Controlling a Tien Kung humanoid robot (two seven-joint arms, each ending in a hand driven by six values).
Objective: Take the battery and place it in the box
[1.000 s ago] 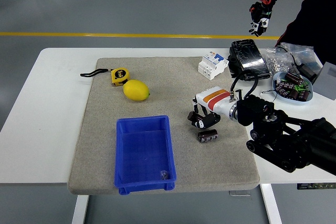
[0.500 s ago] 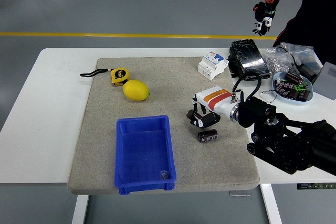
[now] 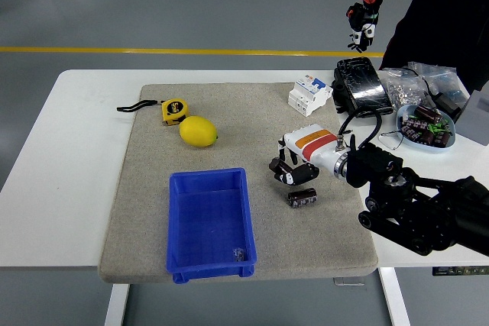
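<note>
Covering most of the white table [image 3: 61,188], a grey felt mat [image 3: 252,120] carries nearly everything. Blue box [image 3: 209,223] near the front edge of the mat, open side up, one small dark item inside near its front right corner, too small to identify. Right arm in from the right, white-and-orange wrist; right hand [image 3: 292,172] fingers curled downward, holding a dark battery, hovering just above and left of another battery [image 3: 302,198]. That battery lies on its side on the mat, right of the box, apart from it. Lemon [image 3: 199,131] behind the box, yellow tape measure [image 3: 174,111] just behind the lemon. White circuit breaker [image 3: 309,95] at the mat's far right. Bowl [image 3: 406,118] of batteries on the table's right. Person at far right, gloved hand [image 3: 360,24] raised above the table.
</note>
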